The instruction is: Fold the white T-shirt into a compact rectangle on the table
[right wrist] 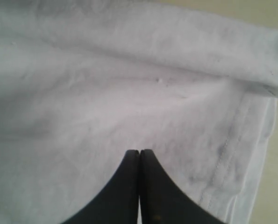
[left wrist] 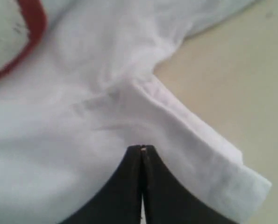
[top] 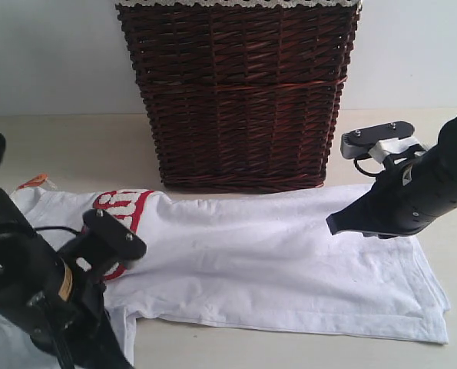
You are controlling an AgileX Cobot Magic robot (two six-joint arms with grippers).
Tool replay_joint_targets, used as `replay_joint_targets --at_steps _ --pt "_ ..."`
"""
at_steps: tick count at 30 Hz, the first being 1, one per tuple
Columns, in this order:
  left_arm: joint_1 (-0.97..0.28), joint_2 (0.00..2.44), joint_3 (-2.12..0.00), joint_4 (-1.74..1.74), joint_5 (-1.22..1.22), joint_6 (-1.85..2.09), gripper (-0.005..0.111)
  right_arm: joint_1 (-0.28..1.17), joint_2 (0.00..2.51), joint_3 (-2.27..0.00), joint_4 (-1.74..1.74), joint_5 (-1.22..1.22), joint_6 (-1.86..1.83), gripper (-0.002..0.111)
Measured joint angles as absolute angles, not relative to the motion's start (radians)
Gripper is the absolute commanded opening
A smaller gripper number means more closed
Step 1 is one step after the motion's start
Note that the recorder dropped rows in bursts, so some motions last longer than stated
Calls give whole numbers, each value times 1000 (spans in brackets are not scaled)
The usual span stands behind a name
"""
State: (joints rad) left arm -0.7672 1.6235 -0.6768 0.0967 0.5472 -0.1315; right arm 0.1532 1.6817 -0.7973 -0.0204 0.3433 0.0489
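Observation:
The white T-shirt lies spread flat across the table, its red-outlined lettering at the left and its hemmed bottom edge at the right. My left gripper is shut, its tips over white cloth beside the sleeve's hem and the armpit crease. The left arm covers the shirt's near-left corner. My right gripper is also shut; its tips hover over plain cloth near the stitched hem. Nothing shows between either pair of jaws.
A tall dark brown wicker basket stands right behind the shirt, against the wall. A small orange tag sticks out at the shirt's far left corner. Bare tabletop shows in front of the shirt and to both sides of the basket.

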Motion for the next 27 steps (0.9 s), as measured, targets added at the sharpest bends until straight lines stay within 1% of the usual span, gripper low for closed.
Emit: replay_joint_targets --at_steps 4,10,12,17,19,24,27 --pt "-794 1678 -630 97 549 -146 0 153 1681 -797 -18 347 49 0" --pt "-815 1698 -629 92 563 -142 0 153 1681 -797 -18 353 49 0" --pt "-843 1698 -629 85 578 -122 0 153 1681 -797 -18 355 49 0" --pt "-983 1684 -629 37 643 -113 0 153 1681 -797 -16 355 49 0" --pt "-1020 1673 -629 18 656 -113 0 153 1681 -797 -14 355 49 0" --pt "-1041 1628 -609 -12 677 -126 0 153 1681 -797 -14 357 49 0" --pt "-1041 1549 -609 40 666 -182 0 153 1681 -797 -14 361 49 0"
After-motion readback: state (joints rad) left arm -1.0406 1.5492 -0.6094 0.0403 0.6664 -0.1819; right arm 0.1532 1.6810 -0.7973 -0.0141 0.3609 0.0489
